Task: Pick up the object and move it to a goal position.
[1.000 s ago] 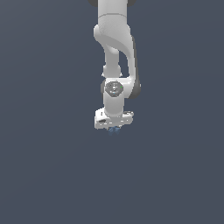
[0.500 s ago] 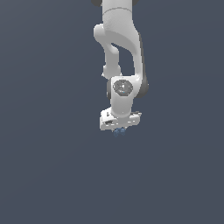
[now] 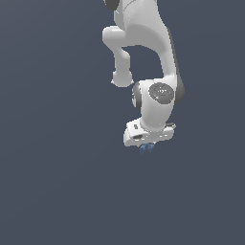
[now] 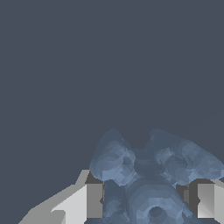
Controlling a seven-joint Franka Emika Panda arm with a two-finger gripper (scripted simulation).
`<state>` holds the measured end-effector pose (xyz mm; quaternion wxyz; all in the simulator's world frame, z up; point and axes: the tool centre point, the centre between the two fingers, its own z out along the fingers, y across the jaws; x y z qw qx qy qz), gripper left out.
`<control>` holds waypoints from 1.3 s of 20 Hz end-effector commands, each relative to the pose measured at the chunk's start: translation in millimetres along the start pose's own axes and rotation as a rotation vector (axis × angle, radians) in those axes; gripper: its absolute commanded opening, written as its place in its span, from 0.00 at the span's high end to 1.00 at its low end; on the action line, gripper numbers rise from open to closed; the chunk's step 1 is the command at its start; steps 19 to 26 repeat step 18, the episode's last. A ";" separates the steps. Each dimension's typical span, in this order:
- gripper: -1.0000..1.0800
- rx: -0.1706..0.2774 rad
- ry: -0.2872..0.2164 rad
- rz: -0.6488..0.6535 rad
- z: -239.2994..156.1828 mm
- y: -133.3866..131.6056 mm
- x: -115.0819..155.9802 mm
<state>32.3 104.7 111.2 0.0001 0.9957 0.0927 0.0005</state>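
Two fingers [image 4: 94, 200] of the gripper [image 3: 146, 145] pinch the lumpy blue object [image 4: 151, 177], its orientation unclear.

backdrop [image 3: 52, 182]: plain dark slate-blue, flat and even | fills both exterior and wrist views | no edge, seam or horizon visible | cannot tell whether it is a surface or empty space

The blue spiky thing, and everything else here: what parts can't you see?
- Blue spiky object: in the exterior view only a tiny bit shows below the gripper; its shape is too small to read.
- Same object in the wrist view: its lower part is cut off by the picture edge.
- Fingers: the object covers their tips.
- Goal position: no marker shows.
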 end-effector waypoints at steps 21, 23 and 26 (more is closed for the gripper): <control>1.00 0.000 -0.001 0.000 -36.4 -46.5 49.1; 1.00 0.000 -0.001 0.000 -36.4 -46.5 49.1; 1.00 0.000 -0.001 0.000 -36.4 -46.5 49.1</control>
